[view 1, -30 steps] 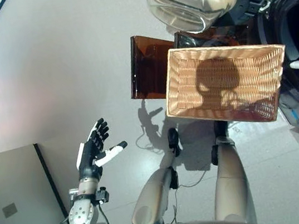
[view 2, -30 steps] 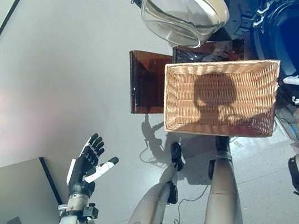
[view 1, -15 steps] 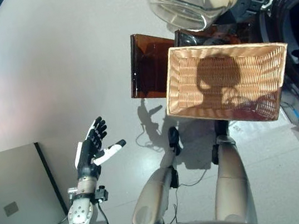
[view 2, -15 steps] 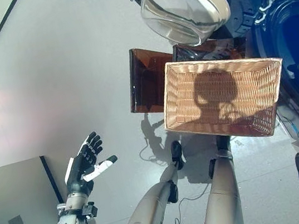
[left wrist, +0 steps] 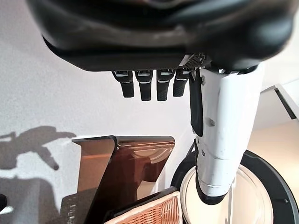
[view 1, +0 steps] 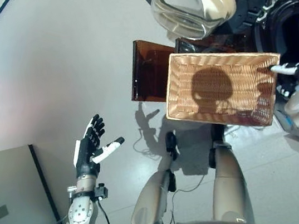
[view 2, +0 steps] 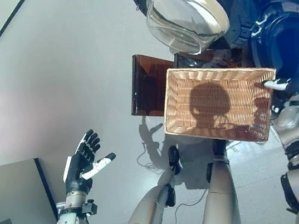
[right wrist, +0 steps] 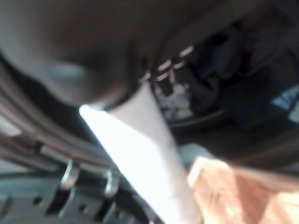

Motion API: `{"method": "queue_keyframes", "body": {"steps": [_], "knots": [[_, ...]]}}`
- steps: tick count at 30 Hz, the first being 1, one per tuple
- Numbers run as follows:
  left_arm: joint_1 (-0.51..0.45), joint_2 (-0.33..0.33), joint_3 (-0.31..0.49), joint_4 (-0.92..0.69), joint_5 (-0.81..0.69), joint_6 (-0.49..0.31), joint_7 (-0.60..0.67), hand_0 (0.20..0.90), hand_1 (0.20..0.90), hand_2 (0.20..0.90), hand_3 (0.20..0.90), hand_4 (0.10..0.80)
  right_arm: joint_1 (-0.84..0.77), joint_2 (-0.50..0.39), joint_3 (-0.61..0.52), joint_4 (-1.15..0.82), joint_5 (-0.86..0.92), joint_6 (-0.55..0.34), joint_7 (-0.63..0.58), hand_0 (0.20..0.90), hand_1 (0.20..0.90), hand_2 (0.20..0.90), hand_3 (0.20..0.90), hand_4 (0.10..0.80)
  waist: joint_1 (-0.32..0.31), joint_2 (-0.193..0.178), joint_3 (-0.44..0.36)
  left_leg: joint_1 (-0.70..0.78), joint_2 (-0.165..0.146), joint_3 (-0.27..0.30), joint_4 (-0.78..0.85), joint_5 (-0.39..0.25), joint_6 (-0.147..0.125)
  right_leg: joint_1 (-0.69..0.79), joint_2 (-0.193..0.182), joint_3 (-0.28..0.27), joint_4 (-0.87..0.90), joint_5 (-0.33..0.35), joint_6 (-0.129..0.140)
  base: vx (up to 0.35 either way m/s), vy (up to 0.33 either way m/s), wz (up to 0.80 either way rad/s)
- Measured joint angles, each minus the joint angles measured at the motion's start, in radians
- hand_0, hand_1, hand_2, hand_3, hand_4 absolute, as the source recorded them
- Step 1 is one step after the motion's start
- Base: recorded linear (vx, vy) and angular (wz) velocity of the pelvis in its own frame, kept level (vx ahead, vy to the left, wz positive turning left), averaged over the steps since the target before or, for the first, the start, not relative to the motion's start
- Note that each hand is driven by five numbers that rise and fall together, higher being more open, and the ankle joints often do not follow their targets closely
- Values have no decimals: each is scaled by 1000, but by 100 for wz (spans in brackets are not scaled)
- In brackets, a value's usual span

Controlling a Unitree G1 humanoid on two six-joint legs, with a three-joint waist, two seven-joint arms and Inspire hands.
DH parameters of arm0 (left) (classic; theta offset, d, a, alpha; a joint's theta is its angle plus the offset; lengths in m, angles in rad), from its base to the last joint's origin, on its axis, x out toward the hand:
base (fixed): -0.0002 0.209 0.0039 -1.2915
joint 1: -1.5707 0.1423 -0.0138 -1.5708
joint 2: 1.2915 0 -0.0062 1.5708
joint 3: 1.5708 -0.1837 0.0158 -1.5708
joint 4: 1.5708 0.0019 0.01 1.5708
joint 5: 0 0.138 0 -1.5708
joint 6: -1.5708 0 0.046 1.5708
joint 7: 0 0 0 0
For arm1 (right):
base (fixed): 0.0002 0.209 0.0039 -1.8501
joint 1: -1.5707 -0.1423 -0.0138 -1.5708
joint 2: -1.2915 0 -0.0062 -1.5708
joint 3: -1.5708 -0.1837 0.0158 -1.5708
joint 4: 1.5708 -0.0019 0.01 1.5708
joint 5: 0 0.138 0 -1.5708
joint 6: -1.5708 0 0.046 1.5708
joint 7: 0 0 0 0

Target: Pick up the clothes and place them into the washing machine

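On a brown translucent stand, against the front of the washing machine (view 2: pixel 292 51), your one wicker basket (view 1: pixel 222 90) sat with its far right corner just below the drum opening, which I judge was deliberate: a short lift from basket to drum. The basket showed only bare weave and shadow inside; you had no clothes visible in it, nor on the floor, nor in either hand. In the right wrist view a dark bundle lay inside the drum (right wrist: pixel 219 74), possibly the clothes, though it was too blurred to be sure.

The round glass door (view 1: pixel 192 1) hung swung wide beyond the basket's far edge, leaving the opening clear. One brown translucent panel (view 1: pixel 148 70) stood at the basket's far left corner.

Your right hand (view 2: pixel 280 85) was at the basket's right rim beside the opening, white thumb cover pointing over the weave; you could not tell whether its fingers were curled or straight. Your left hand (view 1: pixel 90 149) was held up well apart from the basket, fingers spread and straight, holding nothing, likely parked out of the way. One grey cabinet (view 1: pixel 9 206) stood beside that arm.
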Motion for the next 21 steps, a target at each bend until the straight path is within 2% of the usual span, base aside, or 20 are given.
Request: {"method": "queue_keyframes", "body": {"steps": [6,11,17,21], "knots": [[0,1,5,12,10,-4,3,900,900,900,900,800,45,71,-1,-20,0,-18,1,900,900,900,900,800,-6,-39,-12,23,2,-12,-1,-2,4,43,2,-15,-31,14,-2,20,23,0],[-2,2,12,46,14,-5,12,900,900,900,900,800,80,125,1,-47,2,-40,16,900,900,900,900,800,0,-71,-29,53,3,-14,0,-10,14,94,7,-25,-72,23,10,51,2,-6],[-8,-3,21,83,15,-1,25,900,900,900,900,800,157,234,22,-69,45,-63,109,900,900,900,900,800,0,-127,-56,101,21,-11,-1,-22,18,192,34,-32,-172,59,21,67,-14,-6],[-12,-9,33,119,38,-1,29,900,900,900,900,800,236,337,17,-73,139,-80,179,900,900,900,900,800,-4,-173,-82,157,36,-9,-5,-41,18,285,53,-38,-264,91,23,79,3,-4]]}}
